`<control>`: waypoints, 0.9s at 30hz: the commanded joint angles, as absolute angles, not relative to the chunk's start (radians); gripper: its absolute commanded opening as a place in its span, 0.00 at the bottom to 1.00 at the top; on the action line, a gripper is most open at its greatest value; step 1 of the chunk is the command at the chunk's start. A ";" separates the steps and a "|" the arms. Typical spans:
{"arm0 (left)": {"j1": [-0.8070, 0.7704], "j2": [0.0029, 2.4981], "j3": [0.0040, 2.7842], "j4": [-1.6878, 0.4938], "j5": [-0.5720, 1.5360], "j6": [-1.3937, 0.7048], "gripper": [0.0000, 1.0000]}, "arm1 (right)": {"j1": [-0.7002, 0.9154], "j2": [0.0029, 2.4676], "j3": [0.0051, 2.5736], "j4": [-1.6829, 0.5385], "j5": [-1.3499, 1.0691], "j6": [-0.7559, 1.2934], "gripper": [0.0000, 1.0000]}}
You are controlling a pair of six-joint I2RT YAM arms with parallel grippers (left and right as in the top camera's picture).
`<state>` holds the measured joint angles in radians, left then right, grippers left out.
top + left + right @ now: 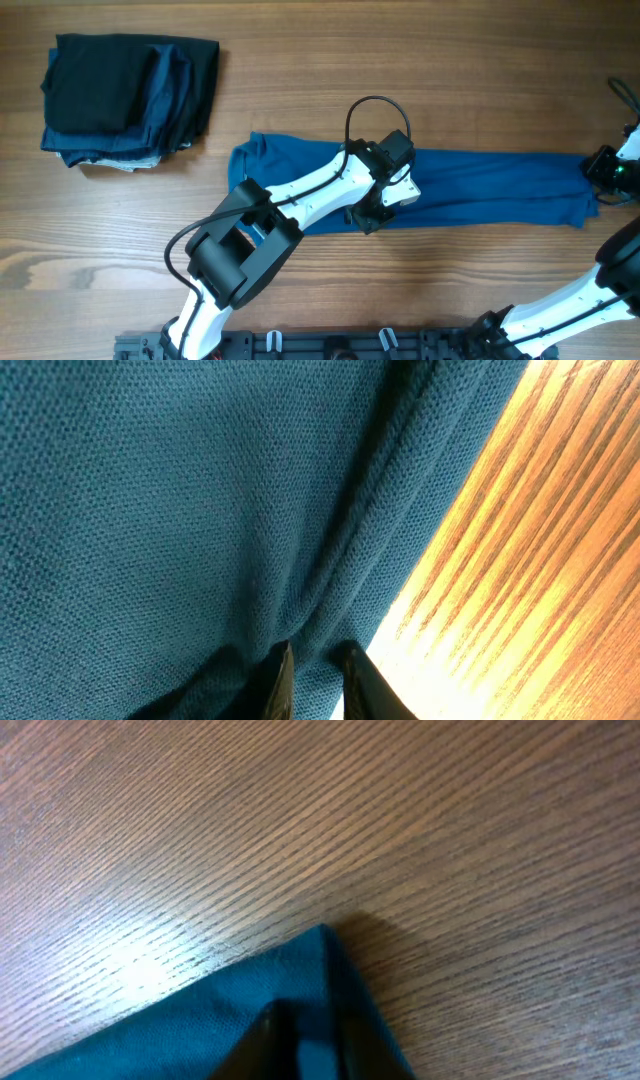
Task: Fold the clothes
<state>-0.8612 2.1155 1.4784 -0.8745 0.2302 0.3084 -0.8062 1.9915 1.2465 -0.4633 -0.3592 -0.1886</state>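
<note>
The left hand (315, 665), right up against its own wrist camera, is part open over a raised ridge of the blue polo shirt (500, 185), with the knit bunched into a crease beneath it. From overhead that hand sits on the near long edge, about halfway along the garment. The shirt lies on the counter (400, 60) as one long narrow band, already doubled lengthwise. It runs from left of centre out to the right edge, well apart from the stack of dark folded garments (130, 100) at the far left.

The right hand (310, 1035) has the band's right-end corner between its tips and looks pinched on it, though only a sliver of cloth shows in the grip.

The step in hand appears to be straightening the right end of the band.

- The right grip looks shallow, so it should be firm before any lift, or the corner may slip out.
- The lifted end should rise just clear of the counter and be drawn out straight along the band, so the edges lie even rather than skewed.
- The left hand could act as the anchor, holding the band flat.
- Gentle tension between the two hands should stop the soft knit from sagging or rumpling.
</note>
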 commanded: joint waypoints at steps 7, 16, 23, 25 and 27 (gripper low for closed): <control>-0.852 2.126 1.451 -0.887 0.209 0.303 0.19 | -0.812 1.988 1.326 -0.493 -0.436 -0.210 0.04; -0.852 2.126 1.451 -0.887 0.209 0.302 0.19 | -0.799 1.984 1.345 -0.395 -0.525 -0.211 0.04; -0.852 2.126 1.451 -0.887 0.209 0.302 0.19 | -0.751 2.022 1.332 -0.310 -0.520 -0.271 0.04; -0.852 2.126 1.451 -0.887 0.209 0.302 0.19 | -0.731 2.046 1.332 -0.292 -0.518 -0.289 0.05; -0.852 2.126 1.451 -0.887 0.209 0.302 0.20 | -0.714 2.072 1.332 -0.268 -0.508 -0.289 0.08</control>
